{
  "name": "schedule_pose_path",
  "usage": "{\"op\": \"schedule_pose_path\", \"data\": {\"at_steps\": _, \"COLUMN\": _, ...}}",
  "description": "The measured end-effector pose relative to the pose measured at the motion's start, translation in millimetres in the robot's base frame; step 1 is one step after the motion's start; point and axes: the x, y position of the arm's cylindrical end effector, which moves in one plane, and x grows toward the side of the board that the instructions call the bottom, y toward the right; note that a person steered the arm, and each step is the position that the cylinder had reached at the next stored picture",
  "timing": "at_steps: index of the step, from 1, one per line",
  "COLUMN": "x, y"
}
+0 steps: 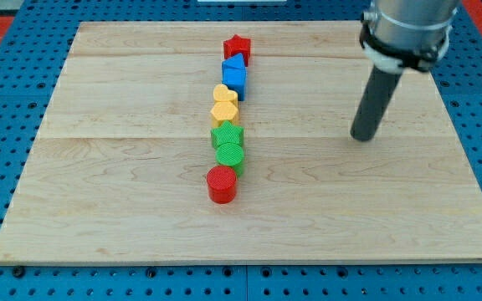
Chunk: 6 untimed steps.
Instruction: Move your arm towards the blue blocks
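Note:
Several blocks stand in a line down the middle of the wooden board. From the view's top: a red star, a blue triangle touching a blue cube, a yellow heart, a yellow hexagon, a green star, a green cylinder and a red cylinder. My tip rests on the board well to the right of the line, about level with the green star, far from the blue blocks.
The arm's grey body hangs over the board's top right corner. A blue pegboard table surrounds the board on all sides.

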Motion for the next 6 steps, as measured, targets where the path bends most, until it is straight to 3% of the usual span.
{"op": "schedule_pose_path", "data": {"at_steps": 2, "x": -62, "y": -30}}
{"op": "schedule_pose_path", "data": {"at_steps": 3, "x": -77, "y": -36}}
{"op": "schedule_pose_path", "data": {"at_steps": 5, "x": -83, "y": -128}}
{"op": "schedule_pose_path", "data": {"at_steps": 6, "x": -90, "y": -111}}
